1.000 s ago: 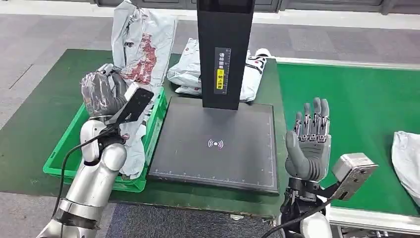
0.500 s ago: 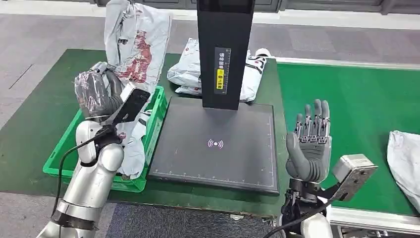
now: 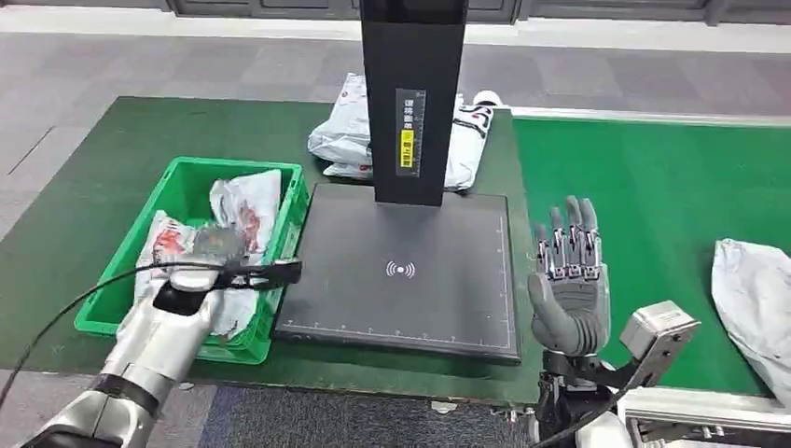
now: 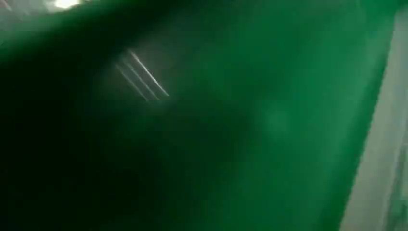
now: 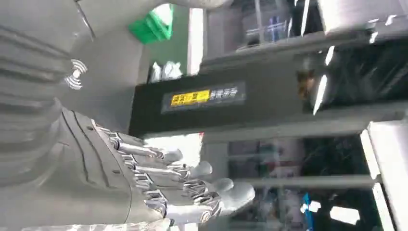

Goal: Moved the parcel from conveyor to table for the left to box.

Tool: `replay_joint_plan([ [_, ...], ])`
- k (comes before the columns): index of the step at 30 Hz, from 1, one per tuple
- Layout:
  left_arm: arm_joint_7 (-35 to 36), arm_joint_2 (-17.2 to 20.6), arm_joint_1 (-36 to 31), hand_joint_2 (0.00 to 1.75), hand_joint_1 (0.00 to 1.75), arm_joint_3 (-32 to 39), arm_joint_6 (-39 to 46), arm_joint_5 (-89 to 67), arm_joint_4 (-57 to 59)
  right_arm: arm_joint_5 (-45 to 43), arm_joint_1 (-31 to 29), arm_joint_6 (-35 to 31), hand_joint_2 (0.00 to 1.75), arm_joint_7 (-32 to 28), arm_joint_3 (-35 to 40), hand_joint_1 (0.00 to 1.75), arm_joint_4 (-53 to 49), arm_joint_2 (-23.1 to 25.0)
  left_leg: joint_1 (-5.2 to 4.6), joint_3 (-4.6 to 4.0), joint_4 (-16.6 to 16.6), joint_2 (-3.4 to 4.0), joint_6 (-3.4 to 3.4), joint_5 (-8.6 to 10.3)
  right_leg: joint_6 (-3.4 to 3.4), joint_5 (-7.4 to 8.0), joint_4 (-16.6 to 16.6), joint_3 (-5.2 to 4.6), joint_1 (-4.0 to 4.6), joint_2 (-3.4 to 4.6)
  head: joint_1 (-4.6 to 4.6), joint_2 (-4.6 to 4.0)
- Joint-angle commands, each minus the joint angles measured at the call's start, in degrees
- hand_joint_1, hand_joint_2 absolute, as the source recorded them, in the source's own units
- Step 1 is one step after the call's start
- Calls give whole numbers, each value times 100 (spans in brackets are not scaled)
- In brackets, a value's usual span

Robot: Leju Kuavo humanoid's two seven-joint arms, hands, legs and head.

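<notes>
Your green crate (image 3: 177, 177) sits at the left end of the bench (image 3: 84, 215), its right wall just beside the black scanner pad (image 3: 401, 280), with bare green cloth left of the crate. The parcel (image 3: 244, 201) lies crumpled inside the crate, leaning toward the far right corner. Your left robot hand (image 3: 216, 245) is down inside the crate on the parcel, arm reaching in over the near rim; its fingers are closed, but you cannot tell whether they grip the bag, and the left wrist view is a green blur. Your right robot hand (image 3: 569, 271) stands upright, palm facing you, fingers spread and holding nothing, just right of the pad's edge, over the green conveyor (image 3: 672, 205). Another grey bag (image 3: 756, 299) lies on the conveyor near its right edge, and more bags (image 3: 345, 140) sit behind the scanner post (image 3: 412, 103).
</notes>
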Motion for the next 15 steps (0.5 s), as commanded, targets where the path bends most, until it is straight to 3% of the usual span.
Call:
replay_joint_plan([
  [1, -4, 577, 318, 175, 175, -716, 19, -397, 689, 82, 52, 139, 175, 110, -315, 0, 231, 42, -14, 45, -27, 34, 0, -15, 0, -4, -15, 16, -11, 26, -20, 0],
  [4, -36, 599, 443, 175, 175, -678, -8, -379, 473, 108, 59, 171, 175, 140, -344, 0, 189, 70, -11, 40, -38, 35, -9, -39, -7, -28, -20, 61, -8, 23, -20, 0],
  [8, -88, 634, 622, 175, 175, -632, -68, -364, 197, 148, 69, 225, 175, 171, -394, 0, 177, 108, -11, 109, -51, 41, -32, -73, -32, -67, -14, 115, -9, 28, -20, 2],
  [15, -74, 650, 688, 175, 175, -615, -86, -370, 109, 158, 50, 242, 175, 176, -403, 0, 194, 121, -5, 153, -113, 43, -57, -55, -57, -71, -30, 135, -5, 28, -20, 2],
])
